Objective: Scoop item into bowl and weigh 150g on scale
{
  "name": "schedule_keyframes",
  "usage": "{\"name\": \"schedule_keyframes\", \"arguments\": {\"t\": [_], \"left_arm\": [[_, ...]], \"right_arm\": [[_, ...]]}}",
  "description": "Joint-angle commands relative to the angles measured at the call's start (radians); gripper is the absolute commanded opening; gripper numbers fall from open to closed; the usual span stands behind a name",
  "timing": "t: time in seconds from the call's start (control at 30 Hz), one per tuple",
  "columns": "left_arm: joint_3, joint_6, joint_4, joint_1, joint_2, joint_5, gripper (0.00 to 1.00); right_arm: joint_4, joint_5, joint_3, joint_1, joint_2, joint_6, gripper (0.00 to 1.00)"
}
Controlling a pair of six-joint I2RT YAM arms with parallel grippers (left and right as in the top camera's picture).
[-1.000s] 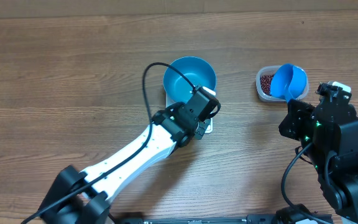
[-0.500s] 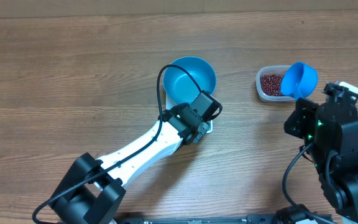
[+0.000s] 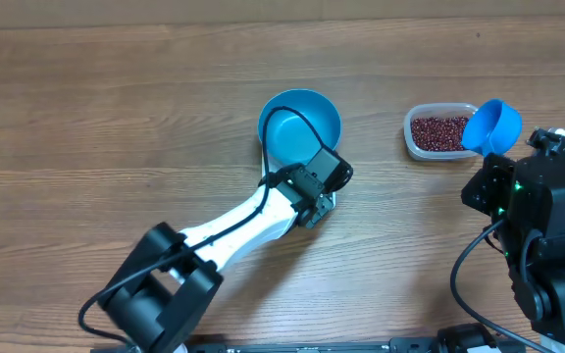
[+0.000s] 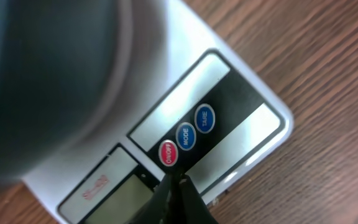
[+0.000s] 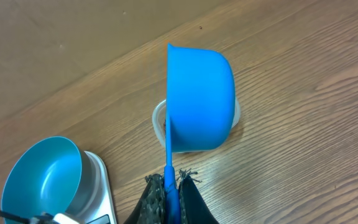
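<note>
At the pinched-together tips of the left end effector (image 4: 173,186), shut with nothing between them, lies the dark control panel of the scale (image 4: 241,134); the red ON/OFF button (image 4: 168,153) is just ahead of the tips, then the blue MODE button (image 4: 185,135) and TARE button (image 4: 204,117). Farther ahead the bowl (image 3: 314,111) stands on the scale's platform. Off to that arm's right, the right end effector (image 5: 169,198) is clamped narrow on the thin handle of the blue scoop (image 5: 199,99), which is turned on its side above the bench (image 3: 116,98). Just beyond the scoop lies the clear tub (image 3: 430,155) holding the beans (image 3: 437,129), well apart from the bowl.
</note>
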Motion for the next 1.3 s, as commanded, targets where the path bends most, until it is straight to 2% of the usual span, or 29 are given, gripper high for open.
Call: {"name": "schedule_keyframes", "arguments": {"t": [0.0,0.33,0.97,1.27], "left_arm": [[-0.003,0.004,0.006,0.004,0.021,-0.016,0.04],[-0.003,0.004,0.06,0.029,0.021,-0.04,0.04],[-0.004,0.009,0.063,0.036,0.023,0.046,0.04],[-0.004,0.007,0.067,0.037,0.067,0.028,0.04]], "right_arm": [[0.009,0.0,0.014,-0.007,-0.003,-0.008,0.04],[0.009,0.0,0.014,-0.007,-0.003,-0.008,0.04],[0.009,0.0,0.014,-0.007,-0.003,-0.008,0.04],[0.009,0.0,0.014,-0.007,-0.003,-0.008,0.04]]}}
